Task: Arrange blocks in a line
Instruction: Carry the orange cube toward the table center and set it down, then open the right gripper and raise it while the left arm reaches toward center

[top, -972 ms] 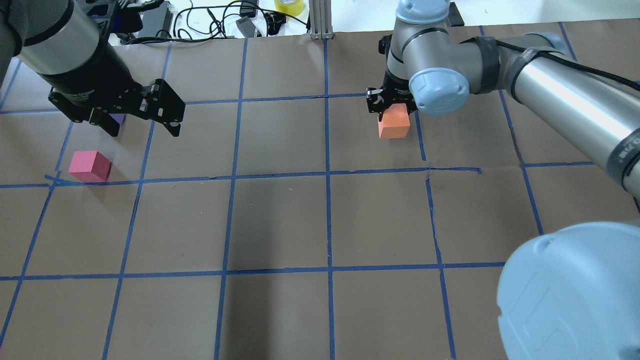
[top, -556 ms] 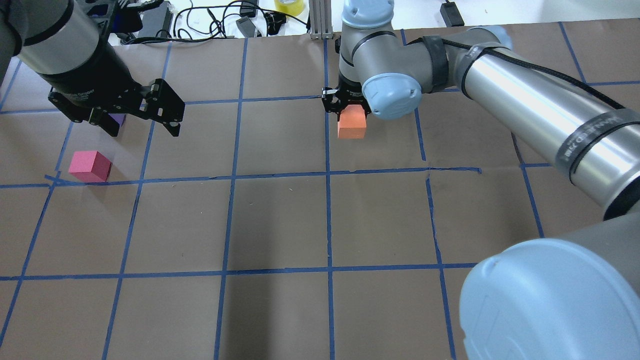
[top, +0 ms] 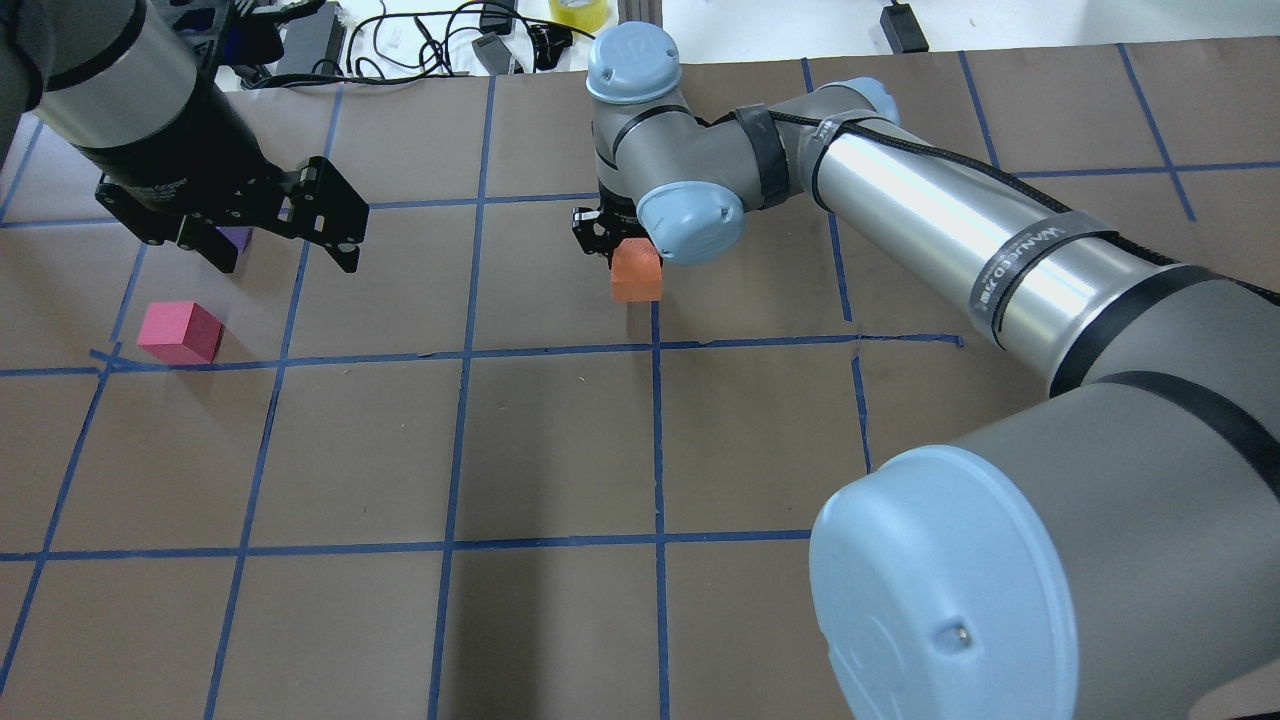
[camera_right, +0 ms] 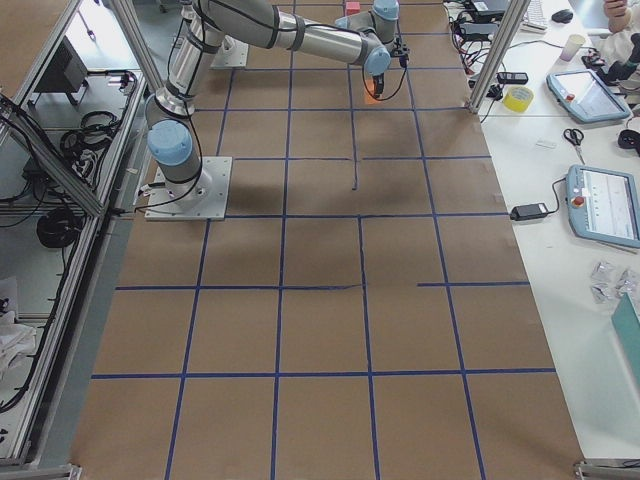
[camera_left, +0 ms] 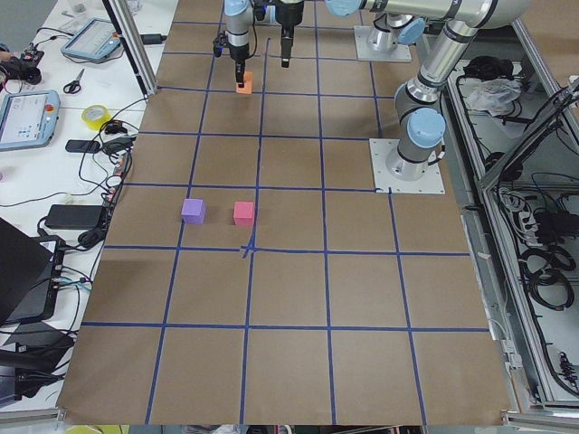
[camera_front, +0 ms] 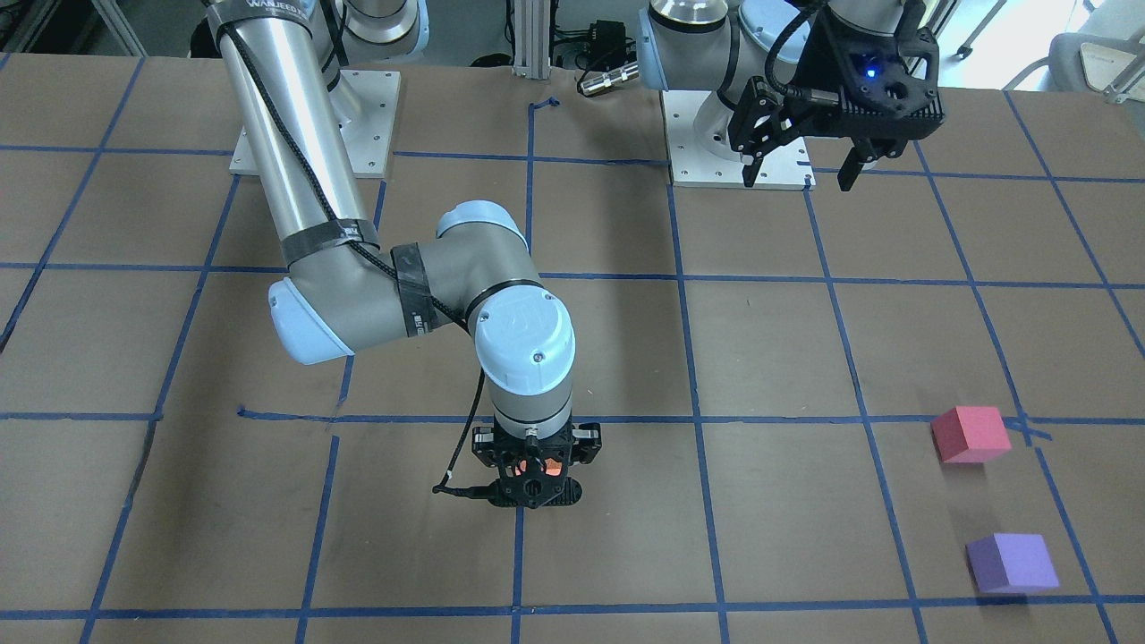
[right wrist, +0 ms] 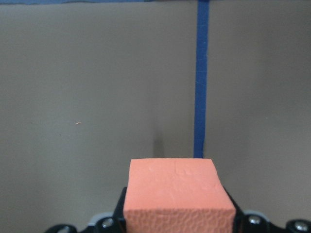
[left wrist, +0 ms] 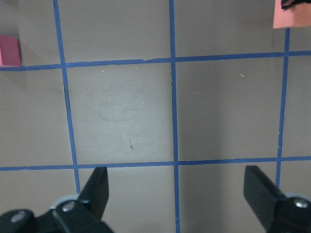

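My right gripper (top: 630, 258) is shut on the orange block (top: 636, 272) and holds it just above the table, over the centre blue line. The block fills the bottom of the right wrist view (right wrist: 175, 191) and shows through the gripper in the front view (camera_front: 537, 467). My left gripper (top: 285, 256) is open and empty, hovering high over the far left. The purple block (camera_front: 1013, 563) lies on the table and is mostly hidden behind that gripper in the overhead view (top: 238, 238). The pinkish-red block (top: 180, 332) lies a little nearer, beside a tape crossing.
The table is brown paper with a blue tape grid (top: 460, 350). Cables and a yellow tape roll (top: 578, 10) lie beyond the far edge. My right arm's elbow (top: 1000, 580) blocks the near right of the overhead view. Both arm bases (camera_front: 313, 116) stand at the robot's side.
My right arm has swung left with the orange block, from the square right of the centre line to that line. The left arm and the other two blocks have not moved.
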You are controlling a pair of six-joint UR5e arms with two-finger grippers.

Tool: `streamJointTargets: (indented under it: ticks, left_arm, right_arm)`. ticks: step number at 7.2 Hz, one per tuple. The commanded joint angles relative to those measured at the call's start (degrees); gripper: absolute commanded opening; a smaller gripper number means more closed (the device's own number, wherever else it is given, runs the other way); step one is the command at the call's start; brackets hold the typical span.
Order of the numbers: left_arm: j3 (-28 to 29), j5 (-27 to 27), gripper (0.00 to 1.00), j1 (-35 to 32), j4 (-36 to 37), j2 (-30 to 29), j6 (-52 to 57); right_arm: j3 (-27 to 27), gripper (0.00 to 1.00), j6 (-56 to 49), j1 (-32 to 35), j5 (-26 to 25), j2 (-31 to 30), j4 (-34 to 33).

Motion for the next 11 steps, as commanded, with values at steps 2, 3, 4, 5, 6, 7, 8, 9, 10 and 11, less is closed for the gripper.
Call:
streamJointTargets:
  ticks: [2, 3, 4, 5, 6, 7, 8, 9, 10, 11]
  left_arm:
    - [0.00, 0.00, 1.00, 0.06, 0.00, 0.05, 0.00]
    - [0.00, 0.00, 1.00, 0.14, 0.00, 0.05, 0.00]
    - [0.00, 0.09, 1.00, 0.15, 0.00, 0.05, 0.00]
    - [0.00, 0.09, 1.00, 0.06, 0.00, 0.05, 0.00]
    - [0.00, 0.17, 1.00, 0.06, -0.09, 0.05, 0.00]
    - [0.00, 0.00, 1.00, 0.06, 0.00, -0.03, 0.09]
    - [0.00, 0.09, 1.00, -0.20, 0.09, -0.30, 0.00]
    - [0.00, 0.00, 1.00, -0.21, 0.09, -0.65, 0.09]
    - [0.61, -0.44, 1.00, -0.21, 0.44, -1.61, 0.09]
    - [1.05, -0.70, 1.00, -0.21, 0.53, -1.88, 0.17]
  right_arm:
    - [-1.12, 0.23, 0.27, 0.79, -0.07, 2.24, -0.17]
    - [-1.12, 0.37, 0.01, 0.79, -0.07, 2.50, -0.17]
    - [-1.12, 0.97, -0.60, 0.79, -0.16, 2.94, -1.56]
    - [-1.03, 1.00, -0.17, 0.79, -0.33, 2.86, -2.71]
    - [-1.03, 1.00, 0.18, 0.97, -0.51, 2.42, -2.20]
    - [-1.03, 1.00, 0.27, 1.23, -0.25, 1.90, -2.11]
    - [-0.95, 1.00, 0.62, 1.23, -0.51, 0.15, -0.45]
    - [-1.12, 1.00, 0.37, 0.10, -0.25, -4.22, 4.00]
    - [-0.25, 1.00, 0.28, -1.13, -0.42, -8.61, 8.83]
    - [-0.07, 1.00, -0.42, -3.23, -1.03, -13.70, 16.19]
